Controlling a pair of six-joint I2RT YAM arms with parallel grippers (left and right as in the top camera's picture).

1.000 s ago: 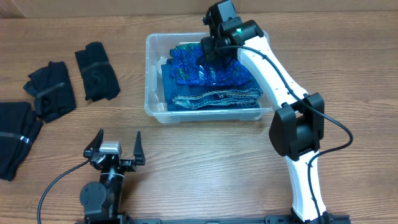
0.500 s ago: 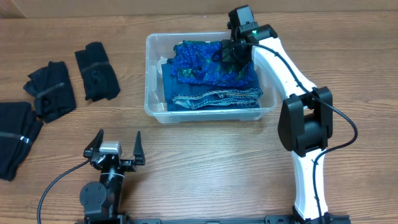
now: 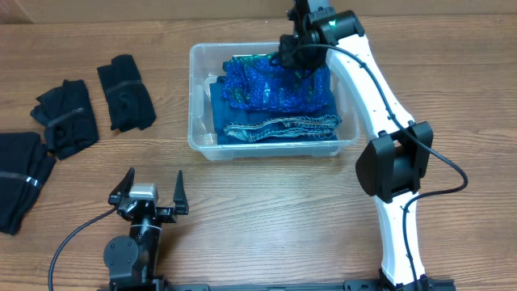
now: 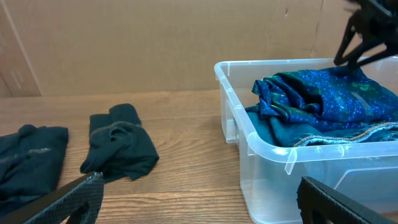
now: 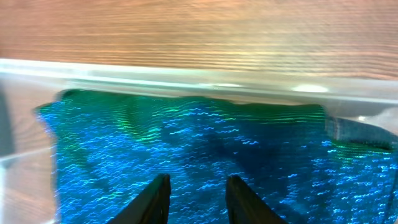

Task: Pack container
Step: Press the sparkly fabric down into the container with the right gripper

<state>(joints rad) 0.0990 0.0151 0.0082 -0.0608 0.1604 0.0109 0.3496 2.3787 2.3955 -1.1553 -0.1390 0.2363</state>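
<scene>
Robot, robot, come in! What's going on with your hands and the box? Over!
Left hand open, empty, parked. Right hand open, empty, over the blue cloth in the container. Black clothes outside, unpacked.

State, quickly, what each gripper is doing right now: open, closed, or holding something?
Left gripper: open, holding nothing.
Right gripper: open, holding nothing, above the blue cloth in the container.
</scene>
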